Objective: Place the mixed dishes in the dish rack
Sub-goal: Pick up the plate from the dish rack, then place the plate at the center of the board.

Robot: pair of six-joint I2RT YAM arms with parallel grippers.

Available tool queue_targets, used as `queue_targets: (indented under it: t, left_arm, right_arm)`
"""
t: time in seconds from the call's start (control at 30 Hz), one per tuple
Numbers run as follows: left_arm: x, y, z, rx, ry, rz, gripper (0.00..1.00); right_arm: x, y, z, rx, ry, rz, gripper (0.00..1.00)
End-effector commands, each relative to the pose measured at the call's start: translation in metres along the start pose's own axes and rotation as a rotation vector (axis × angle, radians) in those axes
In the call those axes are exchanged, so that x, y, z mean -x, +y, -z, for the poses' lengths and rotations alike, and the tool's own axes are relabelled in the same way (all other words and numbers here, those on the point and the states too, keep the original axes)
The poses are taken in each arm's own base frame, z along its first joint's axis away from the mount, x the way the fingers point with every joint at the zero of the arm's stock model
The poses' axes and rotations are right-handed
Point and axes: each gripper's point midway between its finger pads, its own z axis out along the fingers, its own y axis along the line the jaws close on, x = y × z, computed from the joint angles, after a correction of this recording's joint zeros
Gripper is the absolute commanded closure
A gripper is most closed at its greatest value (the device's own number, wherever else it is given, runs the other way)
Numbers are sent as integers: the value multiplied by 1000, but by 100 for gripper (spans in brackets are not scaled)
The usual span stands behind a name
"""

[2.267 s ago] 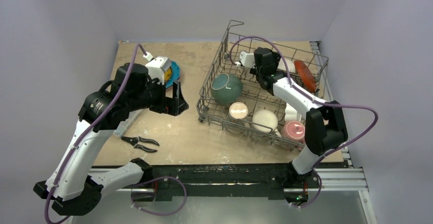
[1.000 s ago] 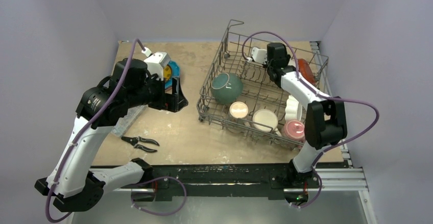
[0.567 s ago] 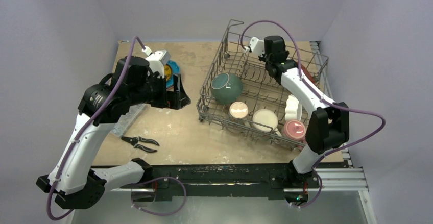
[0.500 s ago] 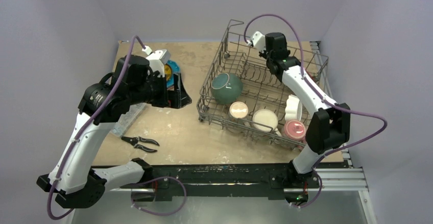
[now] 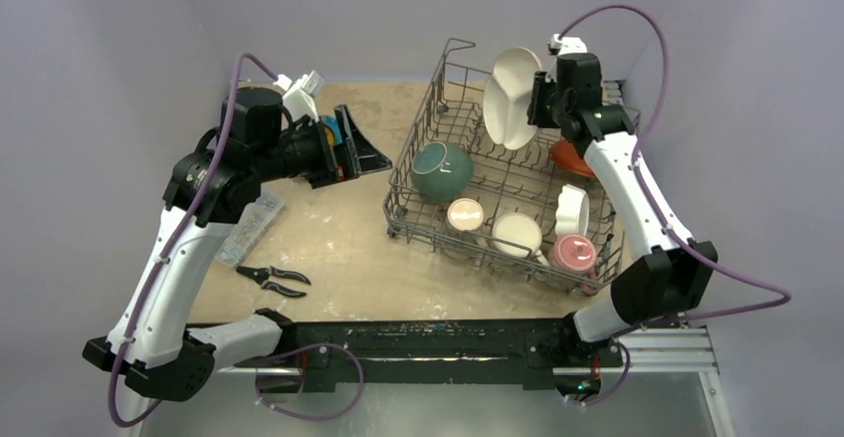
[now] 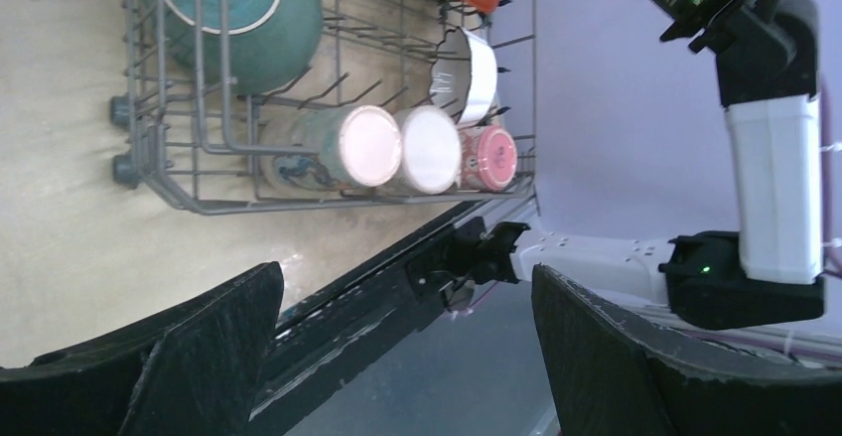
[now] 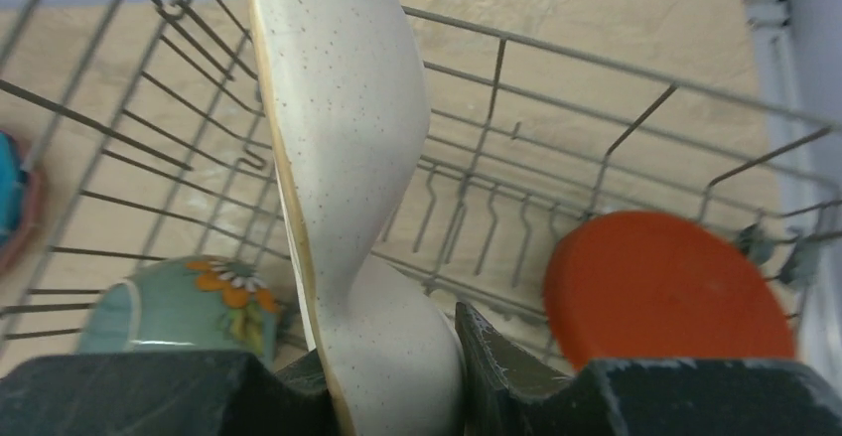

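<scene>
My right gripper point(image 5: 540, 100) is shut on a cream-white divided plate point(image 5: 512, 98), holding it on edge high over the back of the dish rack point(image 5: 398, 194). In the right wrist view the plate point(image 7: 343, 148) is pinched between both fingers point(image 7: 501, 362). The rack holds a teal bowl point(image 5: 443, 172), three mugs point(image 5: 465, 216) point(image 5: 517, 234) point(image 5: 572, 254), a small white bowl point(image 5: 571, 208) and an orange plate point(image 5: 573, 157). My left gripper point(image 5: 358, 153) hangs open and holds nothing, left of the rack. Behind it lies a blue plate point(image 5: 331, 129), mostly hidden.
Black-handled pliers point(image 5: 274, 278) lie on the table at the front left. A clear plastic box point(image 5: 249, 226) sits just behind them under the left arm. The rack's tall wire sides point(image 7: 496, 69) stand below the held plate on the far side.
The right arm has risen from low at the rack's back and now holds the white plate high above it. The left gripper has lifted and swung toward the back.
</scene>
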Motion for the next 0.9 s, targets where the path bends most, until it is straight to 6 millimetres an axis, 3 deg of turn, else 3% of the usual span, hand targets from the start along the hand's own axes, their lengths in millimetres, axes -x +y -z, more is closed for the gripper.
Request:
queue_targets:
  t: [0.0,0.2,0.33,0.57,0.87]
  left_arm:
    - [20,-30,-13,-160,-43,103,6]
    - [39,-28,-38,-175,-96,200,6]
    - [47,-24,-57,-170,-99,241,7]
    - [61,-24,-74,-193,-124,238,14]
    - [63,-36,-83,-282,-102,288,30]
  right_arm:
    - [86,33,71,282,-287,-401,100]
    - [81,54,99,488,-239,-645,100]
    - [87,76,125,663,-227,-728,100]
    - [90,113,173,955,-88,-768,100]
    - [83,138,216,1105,-43,-723,100]
